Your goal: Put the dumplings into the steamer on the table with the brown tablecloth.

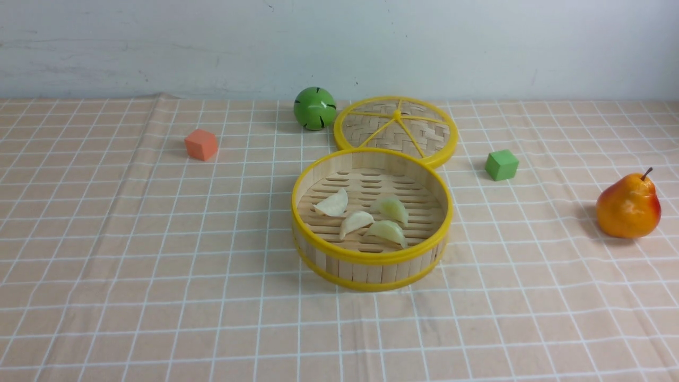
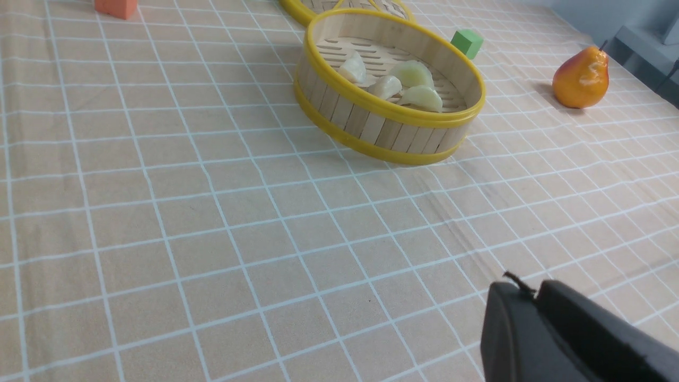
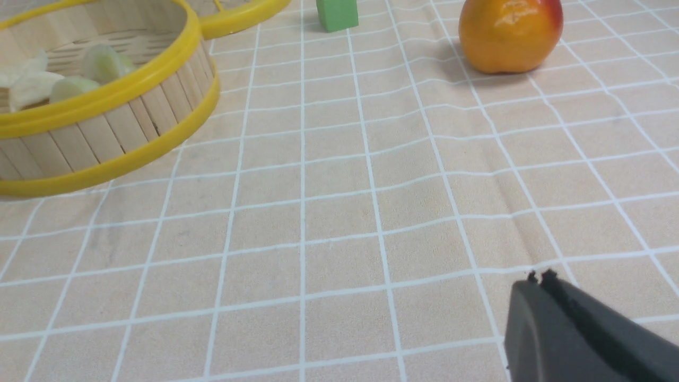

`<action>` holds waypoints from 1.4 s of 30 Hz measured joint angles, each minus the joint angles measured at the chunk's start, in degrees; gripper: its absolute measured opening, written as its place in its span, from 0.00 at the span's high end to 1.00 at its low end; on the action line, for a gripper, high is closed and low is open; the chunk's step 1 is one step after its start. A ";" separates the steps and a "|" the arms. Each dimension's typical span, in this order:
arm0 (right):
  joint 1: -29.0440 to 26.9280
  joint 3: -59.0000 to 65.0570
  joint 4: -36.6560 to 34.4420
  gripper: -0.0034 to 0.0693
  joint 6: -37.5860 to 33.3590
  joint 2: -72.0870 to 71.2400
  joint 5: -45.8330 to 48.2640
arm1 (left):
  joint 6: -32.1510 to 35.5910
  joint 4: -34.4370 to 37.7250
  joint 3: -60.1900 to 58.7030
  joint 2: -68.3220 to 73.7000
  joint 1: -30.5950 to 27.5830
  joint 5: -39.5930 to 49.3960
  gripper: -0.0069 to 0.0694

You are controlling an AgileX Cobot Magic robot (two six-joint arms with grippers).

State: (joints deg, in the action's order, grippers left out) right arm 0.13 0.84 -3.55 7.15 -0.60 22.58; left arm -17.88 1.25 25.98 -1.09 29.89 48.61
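Observation:
The steamer [image 1: 371, 258] stands mid-table on the brown tablecloth [image 1: 159, 239]. On its slatted floor lie the dumplings: two creamy white ones [image 1: 333, 204] [image 1: 355, 222] and two pale greenish ones [image 1: 391, 208] [image 1: 388, 231]. Neither arm shows in the front view. In the left wrist view my left gripper [image 2: 533, 292] hovers over bare cloth, well short of the steamer [image 2: 371, 124], shut and holding nothing. In the right wrist view my right gripper [image 3: 538, 278] is likewise shut and empty above the cloth, apart from the steamer [image 3: 106, 132].
The flat woven lid [image 1: 395, 130] lies just behind the steamer, with a green ball [image 1: 314, 108] to its left. An orange cube [image 1: 201, 144] sits back left. A green cube [image 1: 501, 165] sits right of the steamer, and a pear [image 1: 628, 206] stands far right.

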 joint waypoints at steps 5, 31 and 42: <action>0.00 0.00 -0.12 0.97 0.00 0.00 0.00 | 0.00 0.00 0.00 0.00 0.00 0.00 0.84; 0.00 0.00 -0.17 0.95 0.00 0.00 0.00 | 0.00 -0.47 0.00 0.00 0.00 -0.05 0.83; 0.00 0.00 -0.17 0.95 0.00 0.00 0.04 | -3.01 -7.00 -9.39 0.00 -6.71 -21.27 0.93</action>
State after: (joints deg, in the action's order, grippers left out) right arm 0.13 0.84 -3.72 7.15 -0.60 22.62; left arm -20.89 -5.75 16.60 -1.09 23.17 27.35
